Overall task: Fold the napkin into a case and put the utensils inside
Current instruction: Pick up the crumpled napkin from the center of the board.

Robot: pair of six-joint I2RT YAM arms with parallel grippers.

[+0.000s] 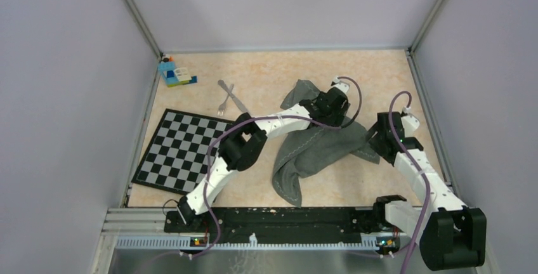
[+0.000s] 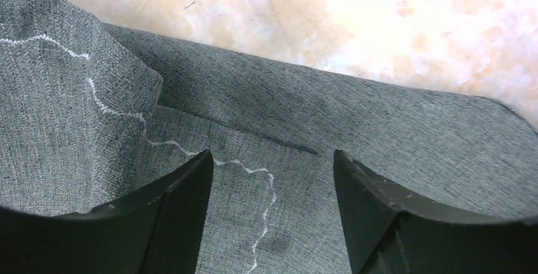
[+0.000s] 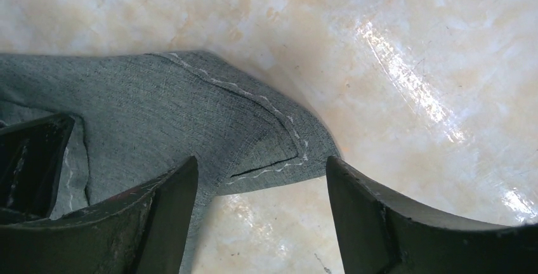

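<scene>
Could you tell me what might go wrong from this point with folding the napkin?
1. The napkin lies bunched, with a flap doubled over beside the open left gripper. Closing there may pinch two layers and worsen the crumple rather than flatten it.
2. The open right gripper straddles only the hemmed corner. So shallow a grip could slip off once the cloth is pulled taut.

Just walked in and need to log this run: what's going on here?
The robot is handling the dark grey napkin, which lies crumpled and not yet folded. The left gripper hangs open above its far part; the right gripper is open at a corner on its right side. Neither holds the cloth. The fork and knife lie crossed at the far left, untouched.
</scene>
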